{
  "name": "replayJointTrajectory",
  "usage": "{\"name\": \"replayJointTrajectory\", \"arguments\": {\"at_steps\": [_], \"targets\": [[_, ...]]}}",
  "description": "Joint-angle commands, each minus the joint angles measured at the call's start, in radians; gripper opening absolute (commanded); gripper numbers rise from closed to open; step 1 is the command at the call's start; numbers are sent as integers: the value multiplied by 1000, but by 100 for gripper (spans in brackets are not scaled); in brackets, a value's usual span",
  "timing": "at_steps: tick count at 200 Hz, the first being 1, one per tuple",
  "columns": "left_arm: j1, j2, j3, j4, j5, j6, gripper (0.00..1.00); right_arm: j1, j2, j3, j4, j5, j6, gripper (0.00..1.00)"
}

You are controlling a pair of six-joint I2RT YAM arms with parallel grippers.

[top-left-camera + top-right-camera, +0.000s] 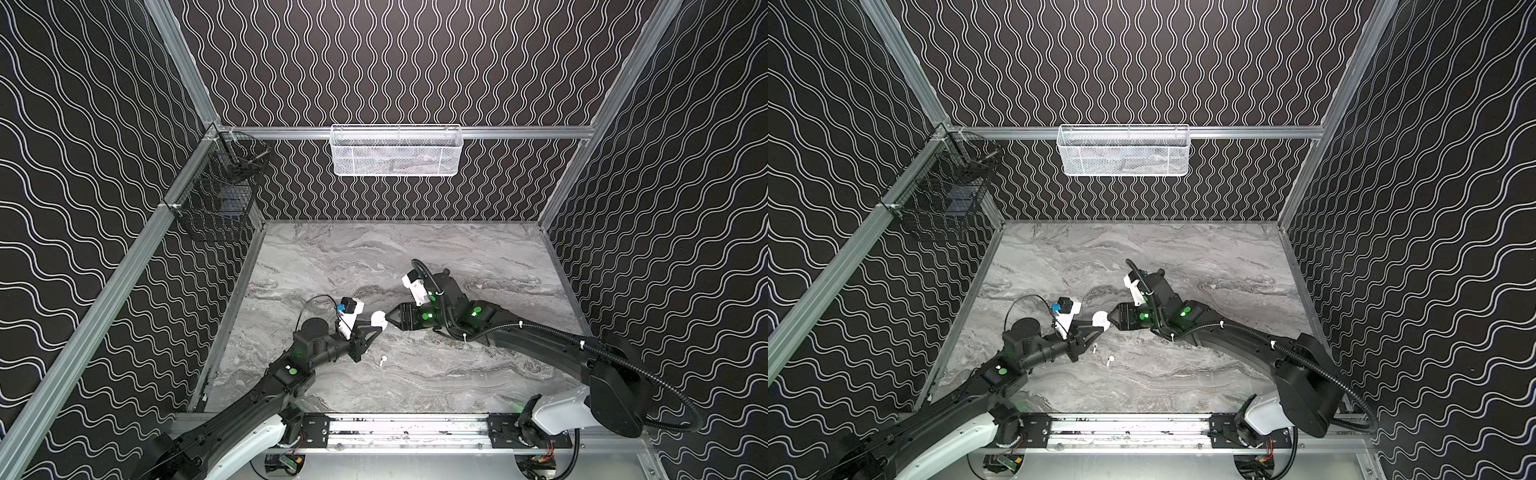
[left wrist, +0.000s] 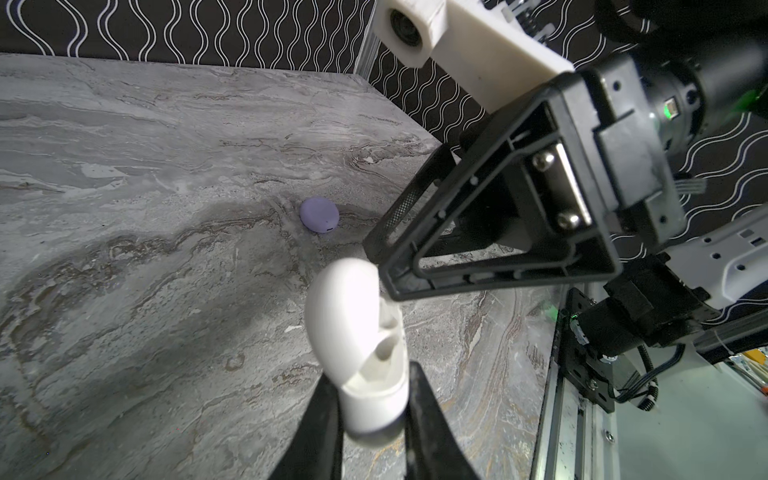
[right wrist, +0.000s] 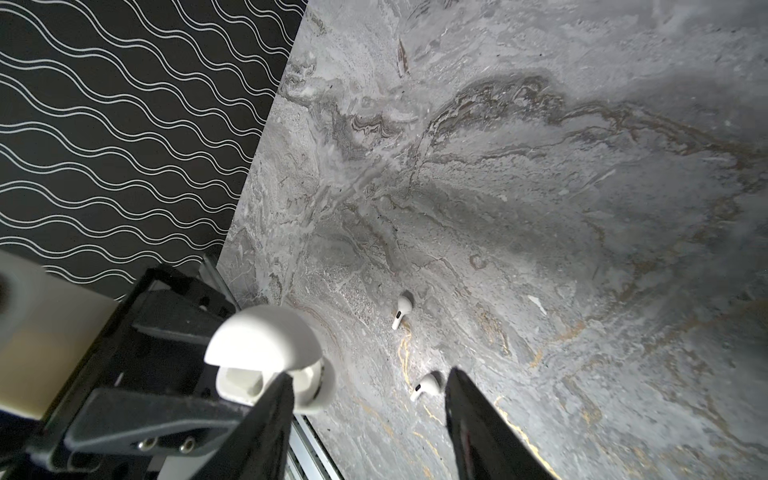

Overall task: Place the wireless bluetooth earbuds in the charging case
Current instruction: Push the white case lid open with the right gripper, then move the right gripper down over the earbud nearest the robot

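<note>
- Since the white earbuds [image 3: 402, 314] are so tiny, where do you look for them?
- Both lie flat on the table [image 3: 582, 208], near each other, and neither is in a case yet.
- How will they feel?
- I think light, hard and slippery. Pinch the fat round head, not the thin stem, and squeeze softly, or one may pop away.
- Where is the white case [image 2: 357, 332]?
- Your left gripper [image 2: 372, 374] is clamped on its bottom half and holds it up off the table with the lid open.
- And your right gripper [image 3: 370, 376]?
- Its jaws are apart with nothing between them. One finger tip sits right at the open lid. A lilac case [image 2: 319, 214] lies shut farther off.
</note>
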Motion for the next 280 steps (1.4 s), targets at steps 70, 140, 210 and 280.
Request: {"name": "replayJointTrajectory", "arguments": {"at_steps": [70,140,210,280], "targets": [[1,-13,4,10,-9,17,10,-15,-31,9,5,39,18,60],[2,-32,2,-9,-40,20,9,-13,-27,19,-37,42,16,59],[37,-102,-11,-86,-134,-4,6,82,1,24,-156,162,13,57],[165,-109,-51,-37,-45,-83,6,195,109,95,-282,262,59,53]]}}
